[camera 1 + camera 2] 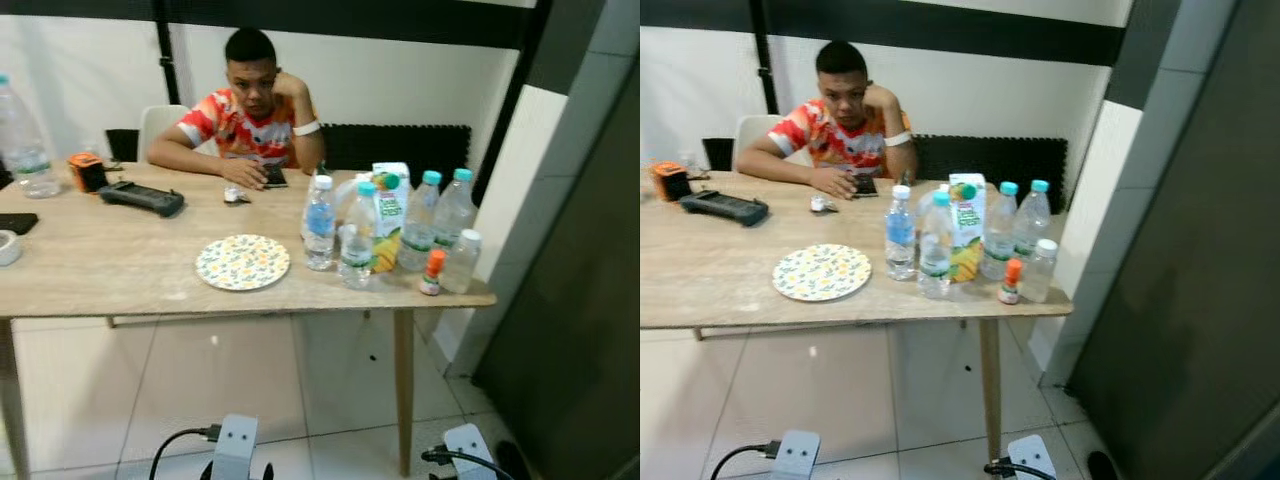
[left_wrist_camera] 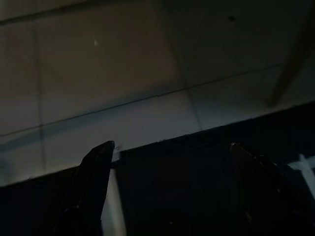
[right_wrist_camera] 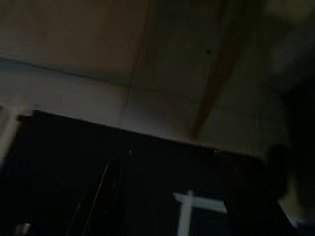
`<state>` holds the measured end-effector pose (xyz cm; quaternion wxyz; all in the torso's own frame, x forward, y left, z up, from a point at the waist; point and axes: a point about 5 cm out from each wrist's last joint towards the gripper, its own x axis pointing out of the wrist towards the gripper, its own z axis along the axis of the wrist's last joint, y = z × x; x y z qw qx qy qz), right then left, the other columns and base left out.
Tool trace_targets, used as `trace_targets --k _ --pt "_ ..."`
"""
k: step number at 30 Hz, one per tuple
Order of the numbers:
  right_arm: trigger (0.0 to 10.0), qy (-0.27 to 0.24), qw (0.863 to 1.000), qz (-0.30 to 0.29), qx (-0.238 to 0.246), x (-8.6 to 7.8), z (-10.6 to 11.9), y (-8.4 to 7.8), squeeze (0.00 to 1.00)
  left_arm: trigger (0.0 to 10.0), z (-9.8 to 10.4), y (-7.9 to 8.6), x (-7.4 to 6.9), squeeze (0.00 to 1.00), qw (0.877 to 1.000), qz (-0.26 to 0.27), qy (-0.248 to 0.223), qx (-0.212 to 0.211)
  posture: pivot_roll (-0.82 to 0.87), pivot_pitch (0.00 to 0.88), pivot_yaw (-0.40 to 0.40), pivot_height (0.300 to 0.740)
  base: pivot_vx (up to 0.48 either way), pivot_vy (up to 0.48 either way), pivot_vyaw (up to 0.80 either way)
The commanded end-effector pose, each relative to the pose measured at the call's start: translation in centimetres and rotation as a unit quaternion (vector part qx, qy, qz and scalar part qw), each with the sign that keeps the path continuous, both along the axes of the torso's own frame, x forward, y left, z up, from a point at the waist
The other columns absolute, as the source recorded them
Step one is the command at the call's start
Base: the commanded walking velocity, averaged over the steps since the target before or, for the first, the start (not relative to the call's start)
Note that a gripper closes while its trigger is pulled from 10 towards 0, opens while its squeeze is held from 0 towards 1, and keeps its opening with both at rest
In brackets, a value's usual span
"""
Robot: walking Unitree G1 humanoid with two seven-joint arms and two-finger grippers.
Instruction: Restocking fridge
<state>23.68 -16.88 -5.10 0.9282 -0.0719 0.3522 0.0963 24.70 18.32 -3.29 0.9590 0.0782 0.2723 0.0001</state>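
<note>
Several clear water bottles (image 1: pixel 319 222) with teal or white caps stand bunched at the right end of the wooden table (image 1: pixel 100 270). Among them is a juice carton (image 1: pixel 388 205) with fruit printed on it. A small orange-capped bottle (image 1: pixel 432 273) stands at the table's front right corner. Both arms hang low in front of the table, their silver wrists at the bottom of the head views. In the dim left wrist view my left gripper (image 2: pixel 171 146) is open over the tiled floor. My right gripper (image 3: pixel 197 157) is open too, close to a table leg, and holds nothing.
A flowered plate (image 1: pixel 242 262) lies left of the bottles. A person (image 1: pixel 250 110) sits at the far side with a phone. A black handheld device (image 1: pixel 140 198), an orange object (image 1: pixel 87 170) and a large bottle (image 1: pixel 25 140) are at the left. A tall dark panel (image 1: pixel 580 300) rises on the right.
</note>
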Motion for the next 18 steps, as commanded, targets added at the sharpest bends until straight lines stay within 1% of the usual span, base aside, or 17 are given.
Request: trace_targets --k 1,8,12,18 --pt "10.0 -0.001 1.000 -0.002 0.003 -0.1 -0.1 0.1 0.00 10.0 0.3 0.8 0.1 0.00 1.000 -0.003 -0.006 0.006 0.10 0.062 -0.063 0.740 0.000 0.000 0.00" --pt "10.0 0.003 1.000 -0.002 0.015 -0.4 -0.3 1.0 0.00 10.0 0.7 1.6 0.1 0.00 1.000 -0.005 -0.011 0.013 0.13 0.062 -0.053 0.740 0.000 0.000 0.00" --pt "10.0 0.007 1.000 -0.005 0.027 -0.6 -0.5 1.9 0.00 10.0 1.1 2.5 0.0 0.00 1.000 0.012 -0.020 0.010 0.16 0.066 -0.029 0.740 0.000 0.000 0.00" --pt "10.0 0.006 1.000 -0.006 0.029 -0.6 -0.5 2.0 0.00 10.0 1.2 2.7 -0.1 0.00 1.000 0.014 -0.021 0.008 0.16 0.066 -0.029 0.740 0.000 0.000 0.00"
